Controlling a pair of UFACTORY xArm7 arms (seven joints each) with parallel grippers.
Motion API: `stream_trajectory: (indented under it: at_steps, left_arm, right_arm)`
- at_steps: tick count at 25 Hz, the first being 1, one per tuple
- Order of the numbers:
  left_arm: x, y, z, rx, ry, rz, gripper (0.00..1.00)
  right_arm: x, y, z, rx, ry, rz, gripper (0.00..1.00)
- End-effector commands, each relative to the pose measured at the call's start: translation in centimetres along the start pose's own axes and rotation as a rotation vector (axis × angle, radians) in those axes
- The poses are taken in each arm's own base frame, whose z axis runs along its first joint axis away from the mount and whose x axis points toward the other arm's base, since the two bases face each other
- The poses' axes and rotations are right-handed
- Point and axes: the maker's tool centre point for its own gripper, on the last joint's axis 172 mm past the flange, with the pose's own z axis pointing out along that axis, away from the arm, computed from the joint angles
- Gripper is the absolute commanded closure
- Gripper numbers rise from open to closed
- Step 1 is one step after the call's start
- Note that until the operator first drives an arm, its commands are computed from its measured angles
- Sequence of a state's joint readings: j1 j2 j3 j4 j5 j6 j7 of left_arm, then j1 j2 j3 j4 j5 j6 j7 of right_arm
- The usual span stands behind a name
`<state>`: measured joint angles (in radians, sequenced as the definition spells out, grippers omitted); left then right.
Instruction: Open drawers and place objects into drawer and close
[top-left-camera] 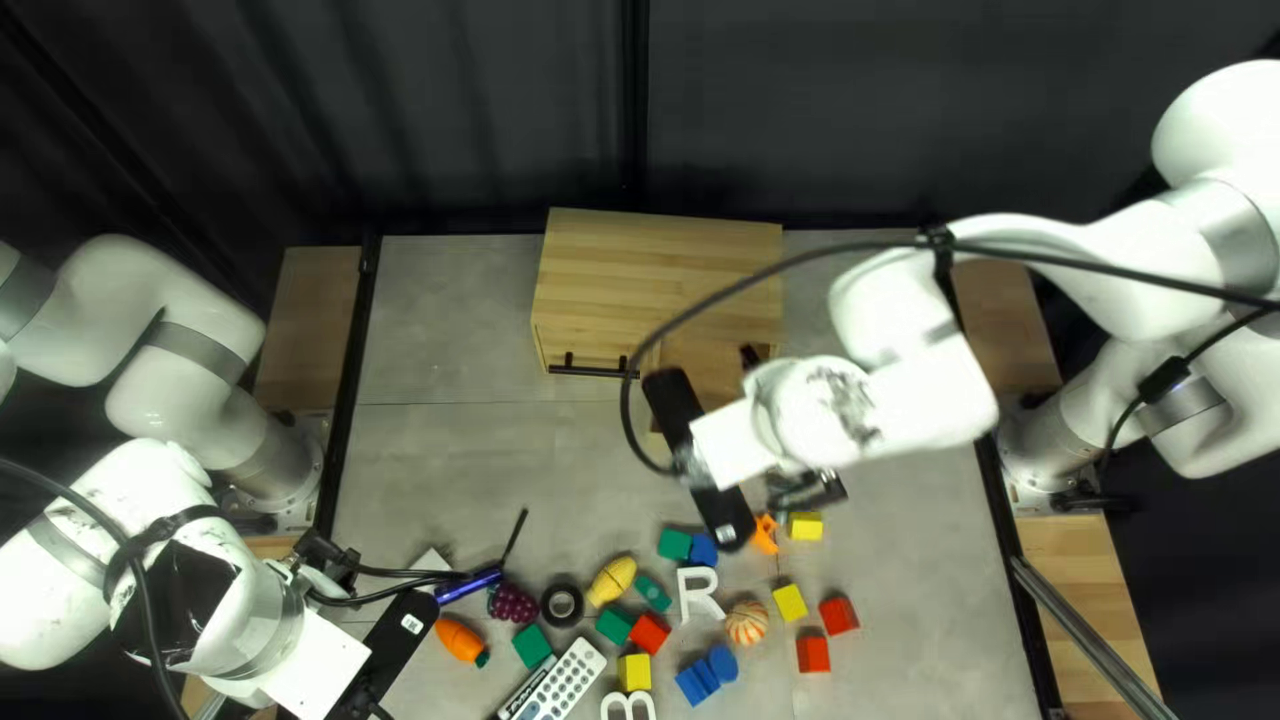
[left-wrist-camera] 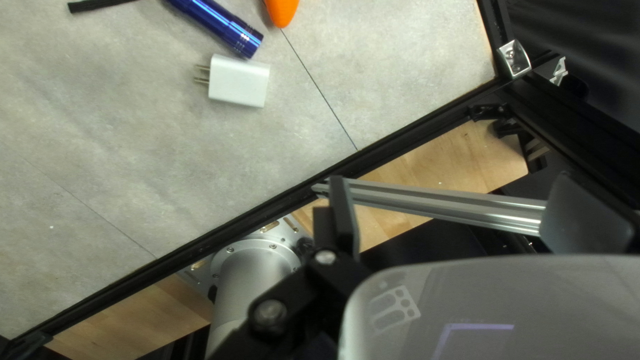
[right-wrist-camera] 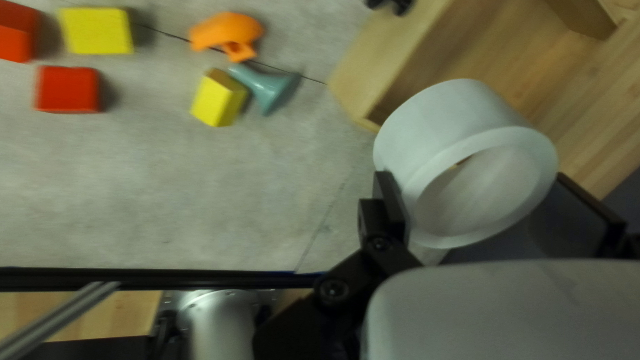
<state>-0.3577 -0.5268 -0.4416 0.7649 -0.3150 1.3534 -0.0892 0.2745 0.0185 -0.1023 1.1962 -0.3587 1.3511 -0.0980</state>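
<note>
Because my right arm (top-left-camera: 920, 387) covers much of the pulled-out drawer (top-left-camera: 707, 374) at the front of the cabinet (top-left-camera: 660, 267) in the top left view, a badly aimed release could go unnoticed from there. Its cable (top-left-camera: 734, 288) loops across the cabinet in that view; should it hang low enough, it might snag on an edge as the arm moves. In the left wrist view, the left gripper (left-wrist-camera: 453, 193) has its fingers spread with nothing pinched between them, over the table's edge rail (left-wrist-camera: 267, 213); a careless downward move there would likely strike the rail, or the metal bar (left-wrist-camera: 447, 207) beyond it. In the right wrist view, the right gripper (right-wrist-camera: 475, 179) pinches a white roll (right-wrist-camera: 433, 127) across its outside, and the roll overlaps the drawer's near corner. I cannot tell its height over the wall, so lowering it too soon could jam it on the rim, twist it out of the fingertips or shove the drawer inward. Left standing on its edge, so wide a ring might sit too tall and stop the drawer from closing.
</note>
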Motion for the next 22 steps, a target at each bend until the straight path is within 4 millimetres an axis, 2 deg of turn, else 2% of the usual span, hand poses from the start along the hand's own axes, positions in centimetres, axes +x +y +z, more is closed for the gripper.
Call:
stream_trajectory:
  at_steps: [1,13,22]
  left_arm:
    - [0.0,0.0,0.0,0.0,0.0,0.0,0.0]
    - [0.0,0.0,0.0,0.0,0.0,0.0,0.0]
    - [0.0,0.0,0.0,0.0,0.0,0.0,0.0]
  right_arm:
    - [0.3,1.0,1.4,0.013,-0.006,0.005,0.94]
    - [1.7,2.6,3.8,0.007,0.03,-0.024,0.93]
    - [2.6,2.7,5.3,0.004,0.038,-0.041,0.91]
